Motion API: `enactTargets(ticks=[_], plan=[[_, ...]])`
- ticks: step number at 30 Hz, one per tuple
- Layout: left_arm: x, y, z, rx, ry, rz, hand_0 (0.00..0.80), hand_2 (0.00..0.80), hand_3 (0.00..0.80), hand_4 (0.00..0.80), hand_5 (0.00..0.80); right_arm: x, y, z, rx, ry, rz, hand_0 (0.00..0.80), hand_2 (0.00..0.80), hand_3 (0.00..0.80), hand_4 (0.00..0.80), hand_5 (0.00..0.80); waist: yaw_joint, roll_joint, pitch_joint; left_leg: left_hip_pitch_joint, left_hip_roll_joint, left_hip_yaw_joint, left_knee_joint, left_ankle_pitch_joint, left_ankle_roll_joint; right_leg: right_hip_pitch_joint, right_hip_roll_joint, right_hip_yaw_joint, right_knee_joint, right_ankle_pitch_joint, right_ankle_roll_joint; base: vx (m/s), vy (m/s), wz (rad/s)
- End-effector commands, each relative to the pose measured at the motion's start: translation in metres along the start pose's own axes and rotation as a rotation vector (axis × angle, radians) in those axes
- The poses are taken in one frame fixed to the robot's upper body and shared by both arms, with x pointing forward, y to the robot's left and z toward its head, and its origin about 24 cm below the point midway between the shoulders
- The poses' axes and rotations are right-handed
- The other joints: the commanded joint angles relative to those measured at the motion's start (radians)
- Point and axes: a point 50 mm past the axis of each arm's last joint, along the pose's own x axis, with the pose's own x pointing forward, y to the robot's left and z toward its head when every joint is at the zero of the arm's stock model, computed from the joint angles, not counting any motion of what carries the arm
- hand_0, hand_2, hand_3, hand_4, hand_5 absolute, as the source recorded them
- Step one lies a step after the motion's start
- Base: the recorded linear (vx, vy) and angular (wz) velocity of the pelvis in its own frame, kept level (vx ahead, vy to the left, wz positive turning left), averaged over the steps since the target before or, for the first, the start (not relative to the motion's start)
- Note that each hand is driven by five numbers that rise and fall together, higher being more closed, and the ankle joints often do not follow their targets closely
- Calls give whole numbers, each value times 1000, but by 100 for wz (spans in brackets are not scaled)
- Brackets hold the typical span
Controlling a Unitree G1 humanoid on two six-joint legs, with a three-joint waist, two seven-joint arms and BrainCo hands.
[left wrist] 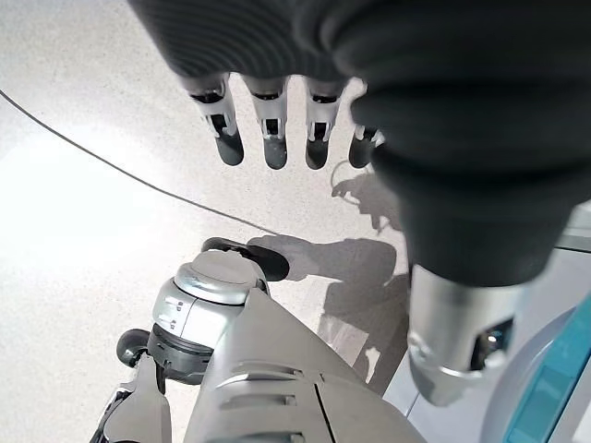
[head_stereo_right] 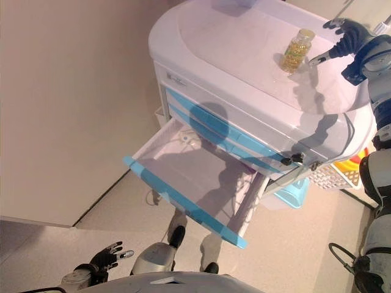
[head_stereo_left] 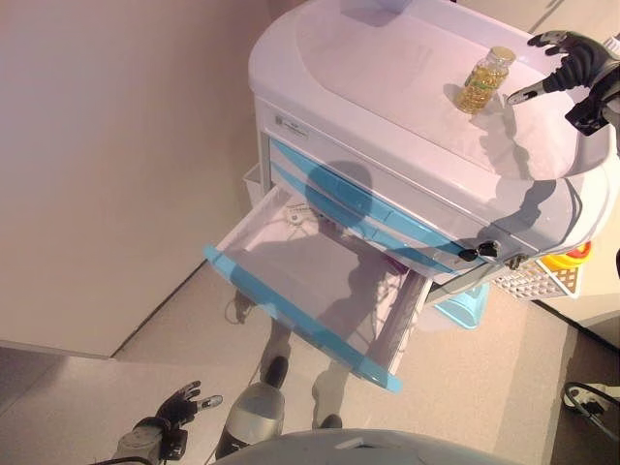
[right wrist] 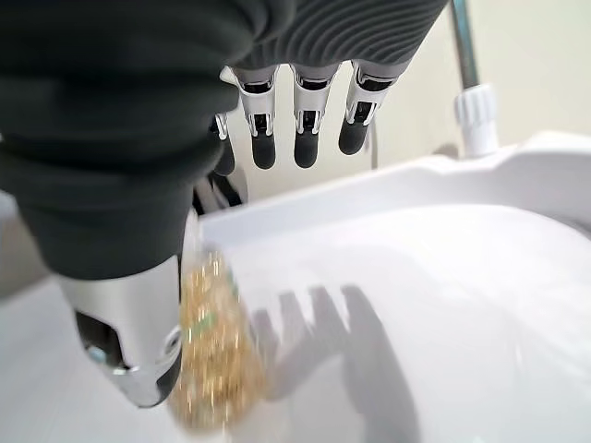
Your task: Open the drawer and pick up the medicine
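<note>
Medicine bottle (head_stereo_left: 483, 81) upright on the white cart top (head_stereo_left: 387, 77), filled with yellow capsules. Right robot hand (head_stereo_left: 567, 64) just beside it, fingers spread and released, thumb tip near the bottle, not gripping. Blue-fronted drawer (head_stereo_left: 300, 315) pulled out below. Left robot hand (head_stereo_left: 184, 405) relaxed, hanging low above the floor (head_stereo_left: 87, 407).

Clear plastic medicine bottle of yellow capsules (head_stereo_left: 483, 81) stood upright on white cart top, near right edge. White blue-fronted lower drawer (head_stereo_left: 308, 296) hung pulled fully open.
</note>
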Motion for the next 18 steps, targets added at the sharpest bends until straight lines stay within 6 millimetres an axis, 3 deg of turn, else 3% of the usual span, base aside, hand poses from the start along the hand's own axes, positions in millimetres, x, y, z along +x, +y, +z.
enactTargets(ticks=[1,7,11,15,18], plan=[[-5,1,-17,26,52,-15,0,0,0,0,0,-15,-63,21,75,-127,-282,0,0,0,0,0,-5,13,-84,56,-30,38,22,-179,21,-95,-29,39,94,48,53,-51,-28,-6],[-5,-2,-20,35,65,-25,0,0,0,0,0,-28,-79,21,220,-217,-469,0,0,0,0,0,-48,24,-100,64,-26,76,29,-194,23,-105,-29,70,95,50,58,-63,-17,-14],[-3,-9,-21,76,71,-55,0,0,0,0,0,-37,-73,13,351,-286,-520,0,0,0,0,0,-84,35,-110,70,-24,101,36,-208,25,-115,-28,100,98,51,60,-57,-3,-31],[-1,-20,-23,103,72,-99,0,0,0,0,0,-52,-36,-23,588,-298,-551,0,0,0,0,0,-141,52,-115,79,-22,130,37,-219,26,-126,-24,137,97,55,63,-34,-11,-30],[1,-28,-22,98,66,-125,0,0,0,0,0,-74,26,-66,704,-196,-521,0,0,0,0,0,-183,67,-113,84,-18,153,38,-226,29,-136,-21,167,99,56,63,-27,-1,-40]])
